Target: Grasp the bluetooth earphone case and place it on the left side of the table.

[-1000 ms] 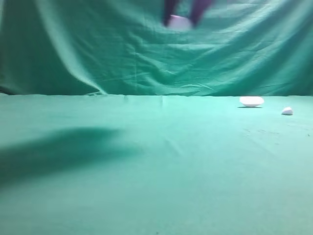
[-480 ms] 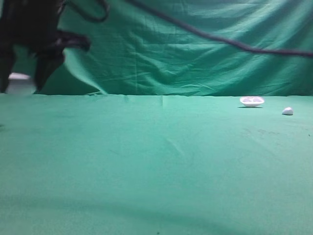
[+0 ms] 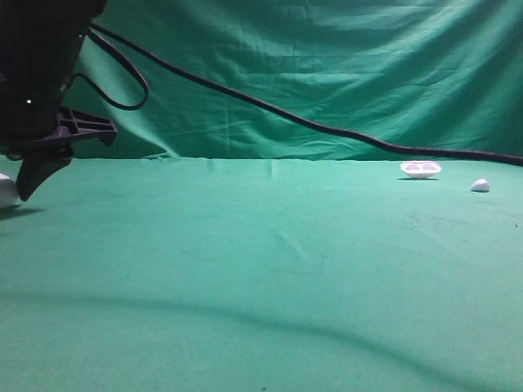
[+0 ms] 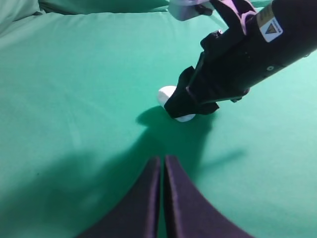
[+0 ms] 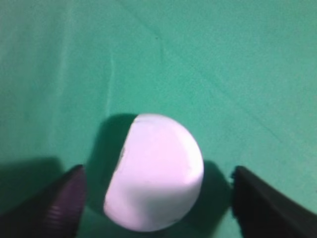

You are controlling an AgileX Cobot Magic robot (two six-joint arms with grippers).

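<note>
Case (image 5: 156,171) now down, pincer (image 5: 156,198) apart

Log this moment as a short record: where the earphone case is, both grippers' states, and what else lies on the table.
earphone case: white bluetooth earphone case lying on the green table at its far left edge in the exterior view
right gripper: right gripper open, one finger on each side of the case, gaps visible, not gripping
left gripper: left gripper shut, holding nothing, pointing toward the case
other items: shallow white dish and small white lump at far right
cable: black cable hanging across the backdrop
</note>
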